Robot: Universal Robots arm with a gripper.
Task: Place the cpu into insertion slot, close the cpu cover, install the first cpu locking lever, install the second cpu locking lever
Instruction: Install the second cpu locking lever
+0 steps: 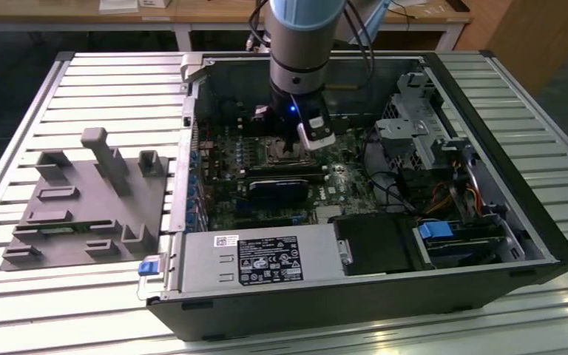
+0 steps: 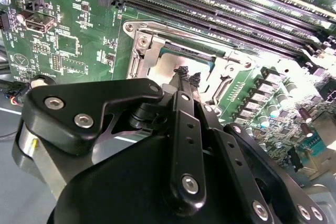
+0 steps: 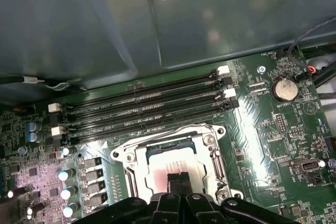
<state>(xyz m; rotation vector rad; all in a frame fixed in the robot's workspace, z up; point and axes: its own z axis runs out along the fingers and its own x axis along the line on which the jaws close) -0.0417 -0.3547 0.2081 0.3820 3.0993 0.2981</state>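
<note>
The insertion slot (image 3: pixel 173 153) sits on the green motherboard (image 3: pixel 273 129), just below the long black memory slots (image 3: pixel 142 111). The cpu (image 3: pixel 157 174) lies flat in it, its dull silver top showing through the window of the cpu cover (image 3: pixel 207 156). The cover lies low over the socket and frames the chip. My gripper (image 3: pixel 177 178) is shut, its two black fingertips pressed together and resting at the chip's top near the window's edge. In the second wrist view the gripper (image 2: pixel 185 73) stands over the cpu (image 2: pixel 167 69) in the insertion slot (image 2: pixel 142 51). In the exterior view the gripper (image 1: pixel 292 148) reaches down into the open computer case.
The case walls (image 1: pixel 190 148) close in around the board. A black graphics card (image 1: pixel 274 188) lies just in front of the socket and a drive cage (image 1: pixel 417 133) stands at the exterior view's right. The power supply (image 1: pixel 254 259) is near the front. A grey fixture (image 1: pixel 86 200) lies outside.
</note>
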